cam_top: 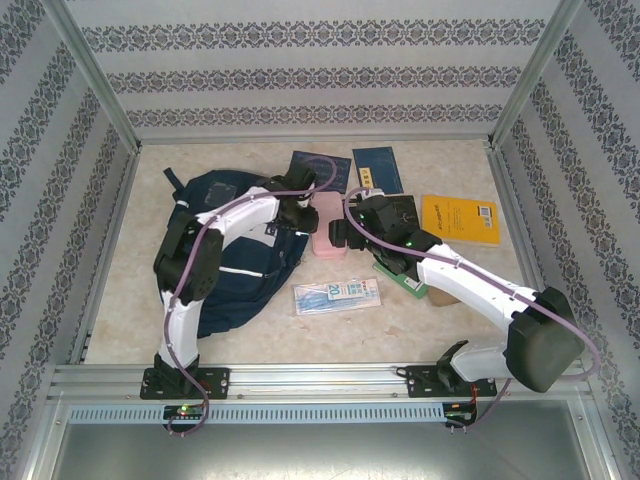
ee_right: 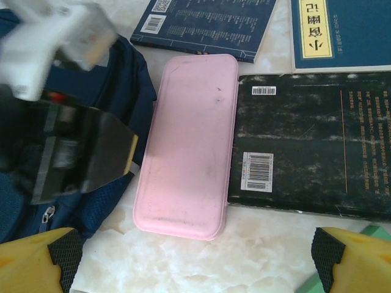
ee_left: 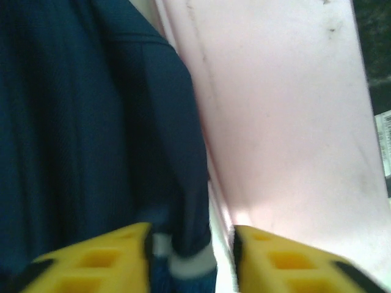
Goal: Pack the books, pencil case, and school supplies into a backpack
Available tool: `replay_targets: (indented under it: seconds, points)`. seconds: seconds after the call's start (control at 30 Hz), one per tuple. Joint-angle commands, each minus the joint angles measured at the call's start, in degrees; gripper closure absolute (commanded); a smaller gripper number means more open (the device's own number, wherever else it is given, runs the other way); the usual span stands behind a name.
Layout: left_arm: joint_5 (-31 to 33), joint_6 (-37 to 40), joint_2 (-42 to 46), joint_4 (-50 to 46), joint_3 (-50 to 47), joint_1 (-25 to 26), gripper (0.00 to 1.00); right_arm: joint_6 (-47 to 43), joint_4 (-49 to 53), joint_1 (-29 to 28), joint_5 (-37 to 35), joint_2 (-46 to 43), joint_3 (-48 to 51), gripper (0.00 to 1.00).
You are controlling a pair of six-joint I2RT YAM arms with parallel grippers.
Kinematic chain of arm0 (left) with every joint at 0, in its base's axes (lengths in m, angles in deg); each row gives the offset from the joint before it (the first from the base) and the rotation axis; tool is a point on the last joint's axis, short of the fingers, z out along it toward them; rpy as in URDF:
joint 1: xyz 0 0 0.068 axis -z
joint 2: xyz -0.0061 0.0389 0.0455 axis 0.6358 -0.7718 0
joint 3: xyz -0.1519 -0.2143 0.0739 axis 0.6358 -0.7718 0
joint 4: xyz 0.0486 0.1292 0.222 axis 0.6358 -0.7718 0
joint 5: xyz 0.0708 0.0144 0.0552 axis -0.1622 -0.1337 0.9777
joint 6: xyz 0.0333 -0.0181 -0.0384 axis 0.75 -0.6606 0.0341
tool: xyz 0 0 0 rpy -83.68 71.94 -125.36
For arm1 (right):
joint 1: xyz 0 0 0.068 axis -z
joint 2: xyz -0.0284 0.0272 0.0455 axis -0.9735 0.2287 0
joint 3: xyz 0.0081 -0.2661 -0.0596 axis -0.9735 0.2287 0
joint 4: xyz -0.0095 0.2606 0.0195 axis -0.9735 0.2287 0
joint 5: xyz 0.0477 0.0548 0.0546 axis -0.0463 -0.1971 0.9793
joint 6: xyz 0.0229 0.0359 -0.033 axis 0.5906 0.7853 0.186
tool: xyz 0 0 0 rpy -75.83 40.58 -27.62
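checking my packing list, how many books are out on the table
5: two dark blue books at the back, black book beside the pink case, yellow book right, green book partly under the right arm; others may be hidden.

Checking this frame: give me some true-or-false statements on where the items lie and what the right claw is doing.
1. The pink pencil case lies on the table, outside the backpack. True.
2. The right claw is shut on the pencil case. False: its jaws stand wide open and hold nothing.
3. The black book lies right beside the pencil case. True.
4. The blue-and-white packet is inside the backpack. False: it lies on the table beside the backpack.
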Motion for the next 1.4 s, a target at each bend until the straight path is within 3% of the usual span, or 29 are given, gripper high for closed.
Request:
replay_targets:
  seconds: [0.0, 0.13, 0.27, 0.33, 0.5, 0.63, 0.8, 0.9, 1.07, 1.17, 1.23, 1.33, 1.37]
  points:
    - [4.74, -7.72, 9.79, -0.50, -4.88, -1.36, 0.52, 0.61, -1.08, 0.52, 2.59, 2.38, -1.45, 0.02]
    - [10.09, -15.98, 18.64, -3.79, -13.26, -1.98, 0.52, 0.79, -1.79, 0.63, 6.38, 6.27, -4.12, 0.12]
    - [13.51, -26.57, 26.35, -10.08, -22.09, -2.01, 0.51, 2.21, -1.99, 1.16, 13.74, 12.67, -8.60, 0.37]
    - [13.01, -31.41, 30.59, -11.62, -27.23, -2.01, 0.51, 2.93, -1.73, 1.21, 17.04, 16.48, -11.43, 0.45]
    - [9.29, -41.19, 43.16, -12.90, -37.99, -2.01, 0.47, 5.35, 0.36, 1.07, 18.29, 24.86, -18.14, 0.49]
    - [6.56, -46.29, 51.89, -14.50, -43.40, -1.99, 0.44, 5.69, 4.05, 1.16, 17.67, 31.44, -24.53, 0.62]
    - [3.27, -51.40, 57.78, -18.48, -48.02, -1.84, 0.43, 6.18, 5.72, 1.11, 18.13, 37.40, -29.69, 0.65]
    - [1.74, -53.23, 60.57, -18.23, -51.43, -1.72, 0.40, 6.14, 7.86, 0.77, 17.60, 40.70, -33.09, 0.61]
    - [2.66, -55.10, 61.81, -12.36, -56.74, -1.79, 0.37, 6.63, 9.97, 0.56, 17.84, 44.57, -36.44, 0.65]
    - [5.51, -52.98, 60.15, -8.96, -57.60, -2.70, 0.42, 6.95, 10.47, 0.31, 18.64, 45.81, -37.65, 0.74]
    - [7.36, -50.45, 57.96, -7.95, -57.14, -4.58, 0.49, 7.09, 10.85, 0.10, 18.10, 45.84, -37.91, 0.86]
    - [7.60, -44.43, 53.98, -6.53, -56.35, -10.07, 0.56, 7.26, 11.02, 0.02, 17.54, 44.97, -37.25, 1.00]
    - [7.02, -41.67, 52.36, -5.52, -55.94, -12.55, 0.56, 7.40, 11.08, 0.04, 17.35, 44.62, -36.97, 1.00]
